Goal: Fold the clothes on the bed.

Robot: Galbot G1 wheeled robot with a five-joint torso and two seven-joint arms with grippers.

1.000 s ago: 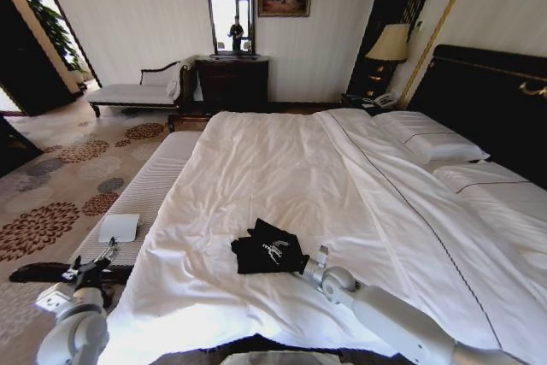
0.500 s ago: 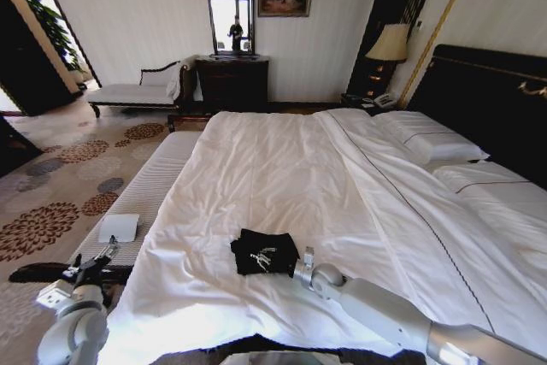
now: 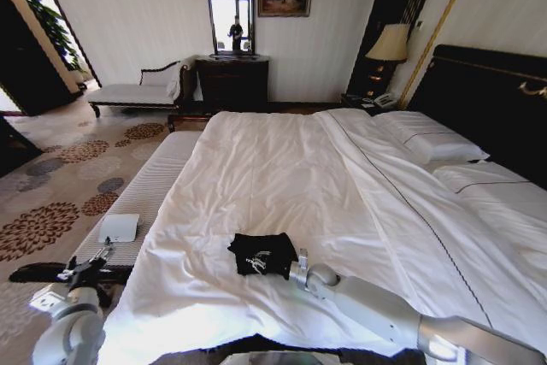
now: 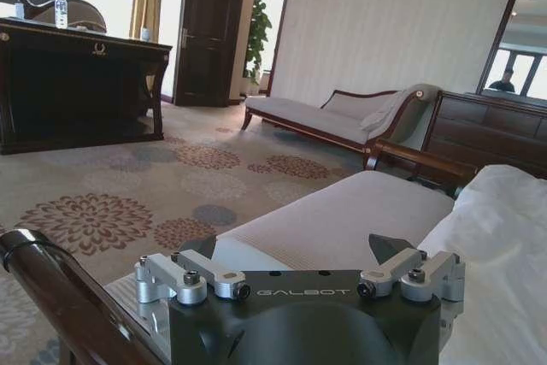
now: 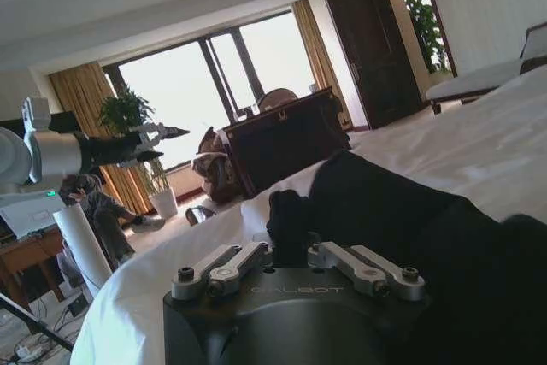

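The clothes, one black T-shirt with white print, lie bunched into a small bundle on the near part of the bed, which has white sheets. My right gripper is at the bundle's right edge, low on the duvet. In the right wrist view this gripper is shut on a fold of the black T-shirt. At the lower left my left gripper hangs off the bed's side, above the bench. Its fingers stand wide apart in the left wrist view, so the left gripper is open with nothing in it.
A striped bench runs along the bed's left side with a white pad on it. White pillows lie against the dark headboard. A chaise, a dark dresser and a lamp stand at the far wall.
My right gripper has drawn the T-shirt's raised edge leftward and down, so the bundle is now smaller and flatter. The left arm has shifted slightly.
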